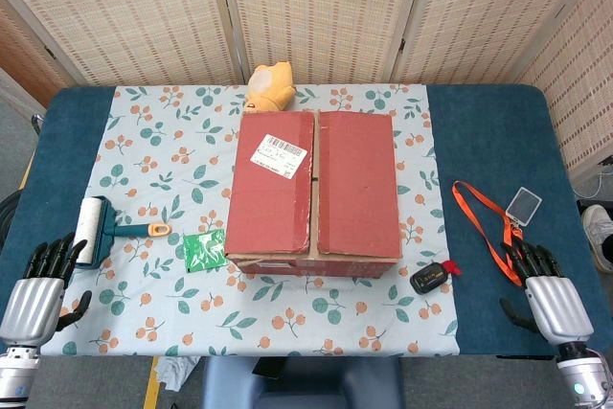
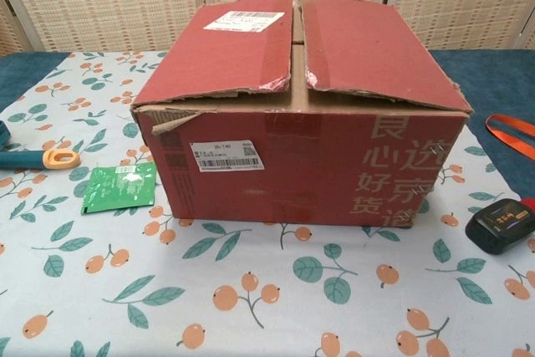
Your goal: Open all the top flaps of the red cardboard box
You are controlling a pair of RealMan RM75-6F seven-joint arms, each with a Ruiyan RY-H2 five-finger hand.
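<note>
We see the red cardboard box [image 1: 314, 193] at the middle of the floral cloth [image 1: 144, 179], its two top flaps lying shut with a seam between them, well apart from both hands. Our left hand [image 1: 38, 289] and right hand [image 1: 548, 292] hover over the near corners of the blue tabletop [image 1: 488, 141], fingers spread, holding nothing. Woven screens [image 1: 316, 7] stand behind.

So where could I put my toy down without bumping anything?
Bare cloth lies in front of the red box, between the green packet and the black gadget. The blue table right of the box is not bare. It is crowded by the orange strap and its badge.
</note>
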